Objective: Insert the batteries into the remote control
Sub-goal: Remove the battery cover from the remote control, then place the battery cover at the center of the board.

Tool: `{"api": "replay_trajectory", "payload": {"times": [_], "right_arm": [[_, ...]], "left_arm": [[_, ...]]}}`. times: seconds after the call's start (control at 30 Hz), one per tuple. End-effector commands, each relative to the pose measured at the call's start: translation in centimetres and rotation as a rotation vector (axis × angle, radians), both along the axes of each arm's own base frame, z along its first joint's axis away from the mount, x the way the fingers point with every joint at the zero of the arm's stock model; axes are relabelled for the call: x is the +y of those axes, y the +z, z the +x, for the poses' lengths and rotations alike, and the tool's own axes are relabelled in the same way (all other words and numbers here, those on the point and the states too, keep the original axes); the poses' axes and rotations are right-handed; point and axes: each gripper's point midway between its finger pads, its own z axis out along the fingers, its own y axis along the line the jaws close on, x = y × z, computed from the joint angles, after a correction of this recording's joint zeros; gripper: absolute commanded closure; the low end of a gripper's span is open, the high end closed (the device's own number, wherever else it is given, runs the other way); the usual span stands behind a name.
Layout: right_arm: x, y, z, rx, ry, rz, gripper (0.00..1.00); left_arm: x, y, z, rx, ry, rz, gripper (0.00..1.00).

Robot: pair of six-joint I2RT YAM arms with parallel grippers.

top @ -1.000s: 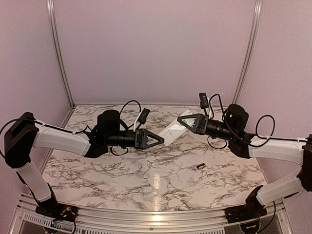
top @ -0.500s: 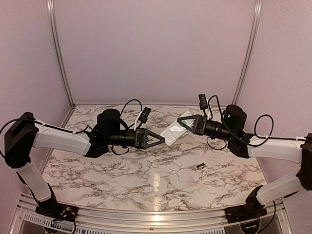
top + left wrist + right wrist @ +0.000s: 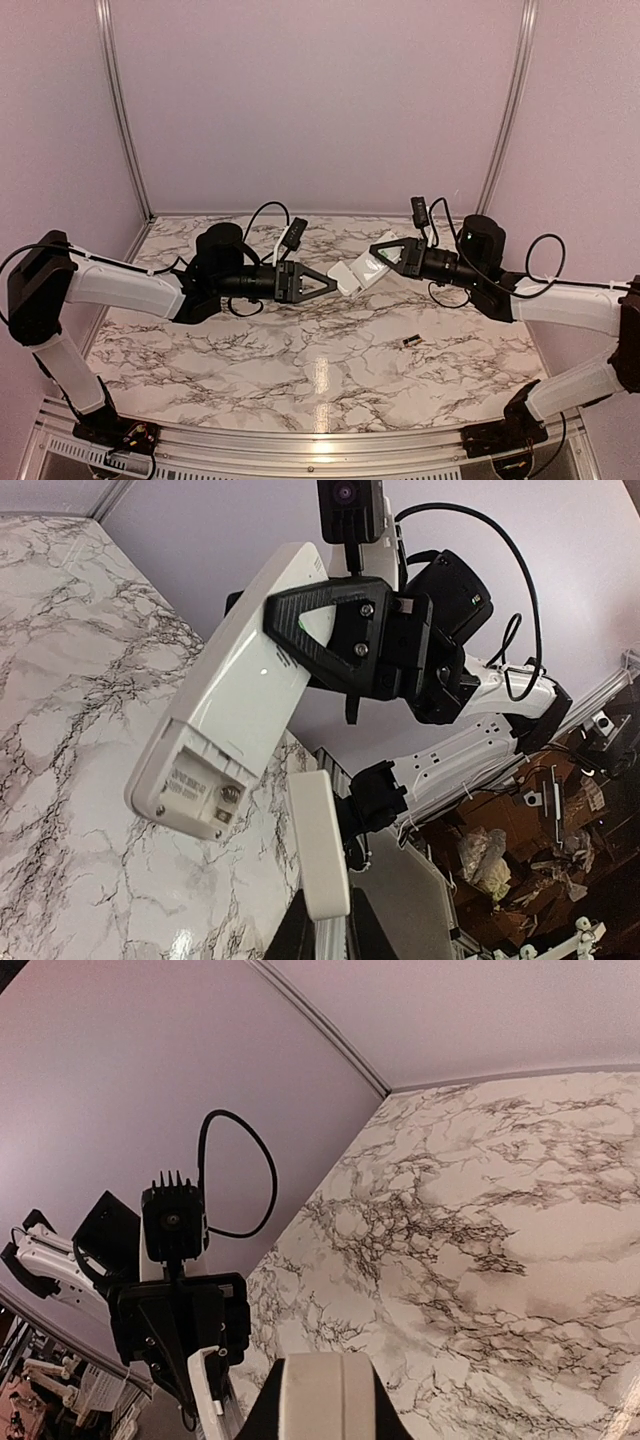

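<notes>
Over marbled surface (image 3: 250, 350), right gripper (image 3: 378, 259) is clamping remote (image 3: 240, 680) while left gripper (image 3: 333, 285) is pinching cover (image 3: 320, 850); battery (image 3: 410, 341) is likely awaiting pickup.

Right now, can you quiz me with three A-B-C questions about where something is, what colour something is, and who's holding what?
1. Where is the tiny dark stick-like battery? A) on the white marble-patterned table B) in a box C) in mid-air
2. What colour is the flat rectangular plastic remote control? A) black B) white C) red
3. What holds the remote? A) nothing B) the table C) the right end effector
Answers: 1 A, it lies on the tabletop by the right arm. 2 B, its casing is white. 3 C, those fingers clamp it above the table.
</notes>
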Motion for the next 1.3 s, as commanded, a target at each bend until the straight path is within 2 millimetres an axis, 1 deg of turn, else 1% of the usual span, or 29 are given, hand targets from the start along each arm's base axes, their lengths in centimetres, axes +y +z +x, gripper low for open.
{"api": "replay_trajectory", "payload": {"times": [0.0,0.13,0.27,0.4,0.5,0.77,0.9,1.03,1.07,1.1,1.13,1.27], "right_arm": [[-3.6,1.7,2.6,-0.030,-0.123,-0.006,1.00],[-5.9,1.0,3.3,-0.012,-0.160,-0.017,1.00],[-6.6,1.1,3.0,-0.014,-0.146,-0.018,1.00],[-6.3,1.5,2.2,-0.029,-0.100,-0.017,1.00],[-6.0,1.6,1.8,-0.034,-0.066,-0.028,1.00],[-5.5,0.9,0.7,-0.023,0.002,-0.058,1.00],[-5.4,0.5,0.2,-0.015,0.028,-0.065,1.00],[-5.3,0.1,-0.1,-0.009,0.040,-0.070,1.00],[-5.3,0.2,-0.2,-0.009,0.045,-0.067,1.00],[-5.2,0.2,-0.3,-0.009,0.052,-0.065,1.00],[-5.2,0.2,-0.3,-0.009,0.054,-0.062,1.00],[-5.2,0.1,-0.4,-0.006,0.059,-0.057,1.00]], "left_arm": [[1.4,-0.2,-0.5,-0.042,0.014,0.054,1.00],[2.8,-2.2,-0.2,-0.019,0.049,0.135,1.00],[3.9,-6.3,-0.2,0.084,0.067,0.205,1.00],[4.5,-10.2,-0.1,0.169,0.086,0.286,1.00],[4.9,-12.6,0.1,0.226,0.095,0.336,1.00],[4.9,-17.3,-0.3,0.353,0.049,0.402,1.00],[5.1,-18.9,-0.2,0.389,0.055,0.434,1.00],[5.9,-20.6,0.2,0.435,0.079,0.475,1.00],[6.1,-20.9,0.3,0.446,0.085,0.480,0.97],[6.2,-21.0,0.4,0.454,0.088,0.481,0.91],[6.4,-21.1,0.4,0.460,0.092,0.482,0.83],[7.2,-21.2,0.6,0.468,0.118,0.503,0.60]]}}
